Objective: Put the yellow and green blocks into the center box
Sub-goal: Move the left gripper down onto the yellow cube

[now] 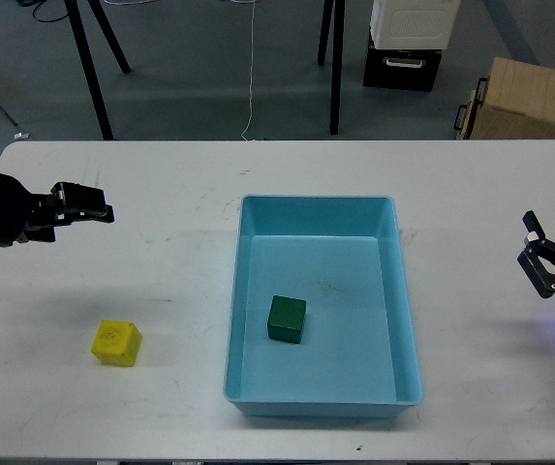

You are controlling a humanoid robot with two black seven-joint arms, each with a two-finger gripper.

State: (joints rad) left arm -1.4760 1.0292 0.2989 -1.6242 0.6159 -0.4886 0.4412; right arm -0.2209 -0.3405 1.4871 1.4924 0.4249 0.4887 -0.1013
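The light-blue tray (316, 218) sits in the middle of the white table. The dark green block (287, 319) lies inside it, on the left part of its floor. The yellow block (116, 343) lies on the table left of the tray, apart from it. My left gripper (91, 205) is above and behind the yellow block, fingers pointing right, holding nothing; I cannot tell how wide it stands. My right gripper (539, 254) is at the right edge, well right of the tray, its fingers apart and empty.
The white table (161, 262) reaches across the view. Behind it on the floor stand black stand legs (335, 68), a white-and-black case (408, 44) and a tan cardboard box (527, 99).
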